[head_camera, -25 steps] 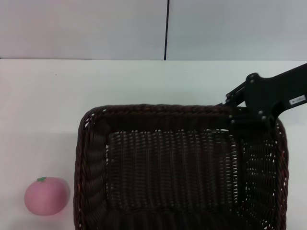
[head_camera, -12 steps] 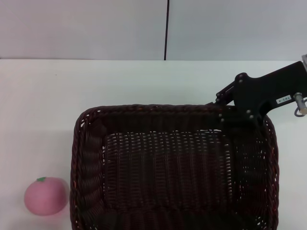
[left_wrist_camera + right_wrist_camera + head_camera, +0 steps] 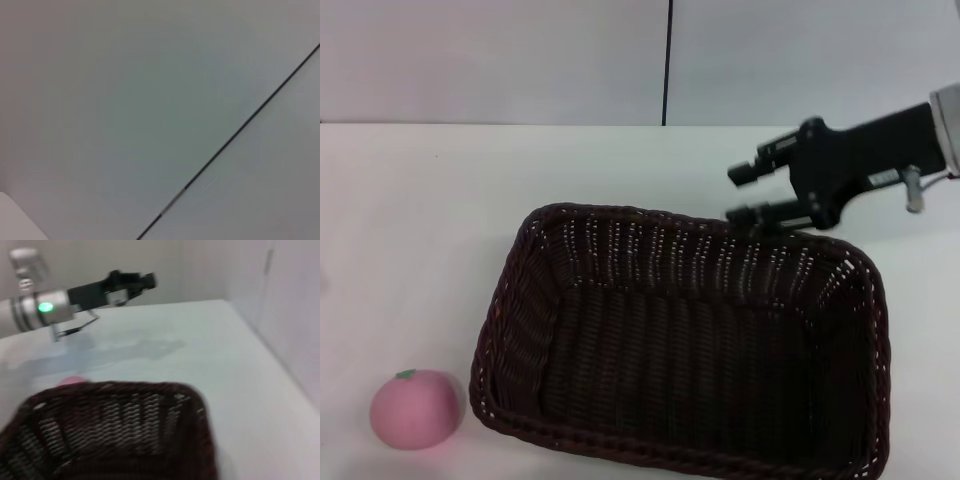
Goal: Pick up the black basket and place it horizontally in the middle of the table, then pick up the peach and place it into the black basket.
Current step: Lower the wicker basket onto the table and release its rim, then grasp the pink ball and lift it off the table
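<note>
The large rectangular dark brown-black woven wicker basket (image 3: 685, 345) sits flat on the broad white tabletop (image 3: 440, 200), roughly central and slightly skewed, with its near edge running toward the bottom of the head view. It looks light and fairly stiff, though the open weave would probably flex a little under a pinch. The braided rim seems the natural place to grasp, since the sloping sides offer no handles. The small round pink peach (image 3: 415, 408) with its tiny green leaf mark lies on the table just beside the basket's near left corner, apart from it. It looks smooth and possibly soft, so it is likely to roll or slip; a grip across its widest part from above would suit best.

The right gripper (image 3: 745, 192) hangs just above and behind the basket's far rim, its two black fingers spread apart and holding nothing. The left gripper (image 3: 145, 280) shows in the right wrist view, held above the table well beyond the basket; whether its fingers are parted cannot be told. Its own camera sees only a pale grey wall (image 3: 125, 100) with a thin dark seam. Nothing lies between the peach and the basket; only the basket's near wall has to be cleared.
</note>
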Controlling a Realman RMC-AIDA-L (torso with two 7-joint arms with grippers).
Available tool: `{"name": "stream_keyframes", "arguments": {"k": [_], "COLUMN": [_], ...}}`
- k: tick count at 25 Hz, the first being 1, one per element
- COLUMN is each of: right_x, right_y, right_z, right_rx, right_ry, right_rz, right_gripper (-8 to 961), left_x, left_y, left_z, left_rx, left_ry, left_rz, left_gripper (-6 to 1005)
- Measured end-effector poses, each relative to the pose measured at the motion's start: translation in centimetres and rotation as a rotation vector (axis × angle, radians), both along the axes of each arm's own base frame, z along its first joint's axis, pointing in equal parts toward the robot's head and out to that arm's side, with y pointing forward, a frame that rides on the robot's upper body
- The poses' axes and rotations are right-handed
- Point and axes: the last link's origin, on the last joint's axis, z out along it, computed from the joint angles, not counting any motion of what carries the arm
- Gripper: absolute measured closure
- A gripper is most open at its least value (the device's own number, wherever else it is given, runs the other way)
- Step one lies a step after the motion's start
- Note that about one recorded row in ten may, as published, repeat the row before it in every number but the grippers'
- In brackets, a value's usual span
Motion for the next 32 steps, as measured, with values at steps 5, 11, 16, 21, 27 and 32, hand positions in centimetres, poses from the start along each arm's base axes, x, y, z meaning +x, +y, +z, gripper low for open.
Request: {"name": "stream_keyframes", "arguments": {"k": [5, 11, 16, 21, 27, 32], "right_x": [0.7, 4.2, 9.7, 15.2, 18.4, 20.0], "right_y": [0.7, -1.2, -4.1, -7.5, -9.8, -10.9], "right_z": [0.3, 3.1, 5.5, 6.6, 7.2, 8.0], "right_rx": [0.156, 0.418, 0.745, 1.064, 1.196, 1.283], "right_ry": [0.134, 0.515, 0.796, 0.89, 0.883, 0.897], "right_rz": [-0.026, -0.134, -0.297, -0.467, -0.595, -0.66], "right_gripper": [460, 459, 459, 460, 460, 459], "left_x": [0.2, 0.0, 0.0, 1.1, 1.6, 1.6], "left_y": [0.1, -0.1, 1.0, 1.7, 0.6, -0.7], "left_z": [-0.2, 0.9, 3.3, 4.4, 5.4, 4.9], "left_rx": [-0.037, -0.078, -0.212, -0.352, -0.459, -0.562], "left_ry": [0.02, 0.083, 0.165, 0.277, 0.358, 0.419], "left_rz": [-0.023, -0.079, -0.205, -0.348, -0.464, -0.511], "left_gripper": [850, 837, 826, 815, 802, 712]}}
